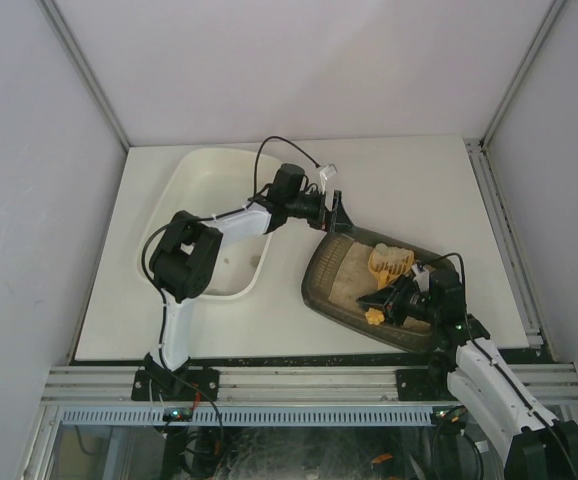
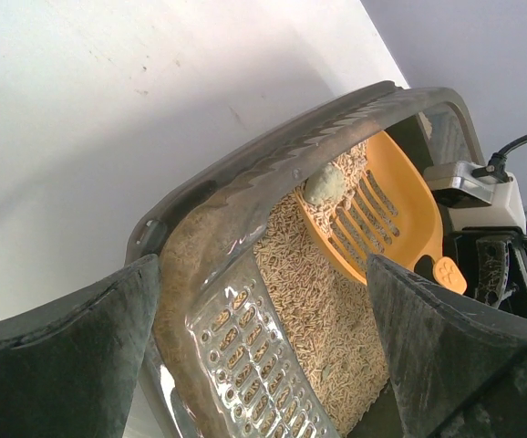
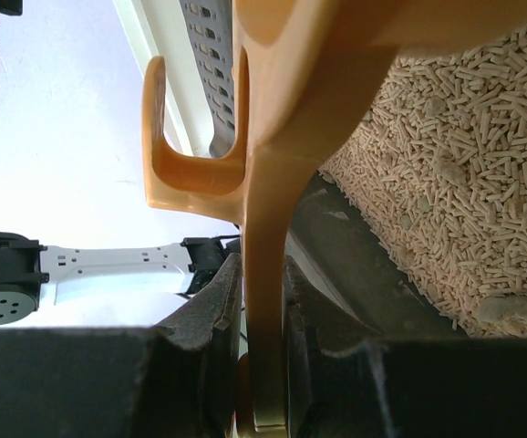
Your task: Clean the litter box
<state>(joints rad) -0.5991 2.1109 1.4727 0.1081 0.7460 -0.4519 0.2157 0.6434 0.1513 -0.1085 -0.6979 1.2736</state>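
Observation:
The litter box (image 1: 341, 285) is a dark tray with pale pellet litter, lying at the table's middle right. My left gripper (image 1: 335, 214) is open at its far-left corner. In the left wrist view the box's rim (image 2: 273, 173) runs between my wide-apart fingers (image 2: 72, 347). My right gripper (image 1: 401, 294) is shut on the handle of an orange slotted scoop (image 1: 390, 262) over the litter. The scoop (image 2: 387, 214) holds a pale clump (image 2: 324, 186). In the right wrist view the scoop handle (image 3: 268, 274) is pinched between my pads, with litter (image 3: 464, 173) to the right.
A larger white tub (image 1: 209, 190) stands left of the litter box, under my left arm. A metal rail (image 1: 299, 385) runs along the near table edge. Grey walls close in the back and both sides.

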